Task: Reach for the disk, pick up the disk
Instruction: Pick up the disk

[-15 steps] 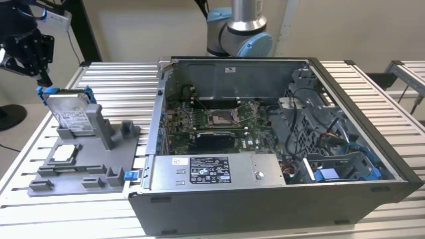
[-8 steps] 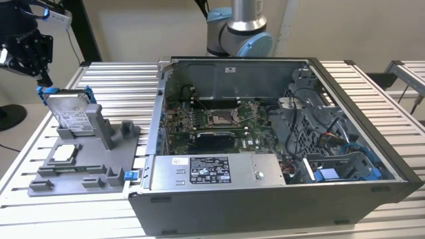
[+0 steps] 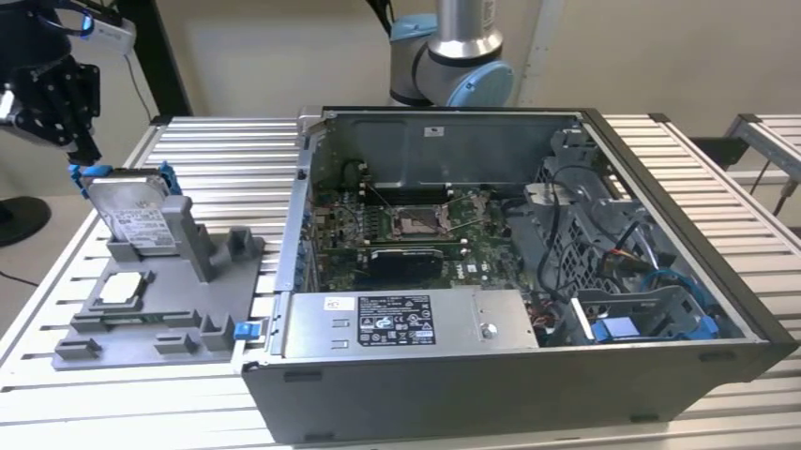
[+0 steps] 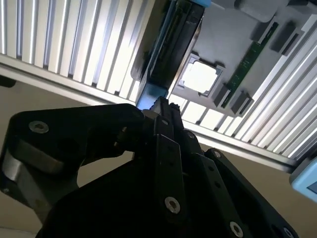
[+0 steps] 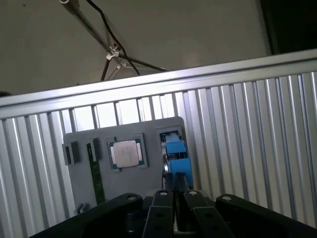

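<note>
The disk (image 3: 135,214) stands up on its edge in a grey holder (image 3: 175,323), leaning back a little, near the worktop (image 3: 225,159) corner on the exterior view's left. It has blue plastic round its edges. The black pincer (image 3: 88,157) hangs just above it, and its tip is right at the blue corner on the top of the disk, on the exterior view's left side. In the second wrist view the pincer (image 4: 162,105) tip meets the blue end of the disk (image 4: 173,44), which shows as a thin dark slab seen edge-on. In the first wrist view the pincer (image 5: 176,182) sits at the blue edge of the disk (image 5: 176,151) too. I cannot tell if the pincer is clamped on the disk or only beside it. A small white square chip (image 3: 122,288) lies flat in the same holder, in front of the disk and lower down. A thin green strip (image 5: 96,173) lies in a slot past the chip. A big open computer case (image 3: 501,375) stands just beside the holder, on the exterior view's right. Nothing sits between the pincer and the disk.
</note>
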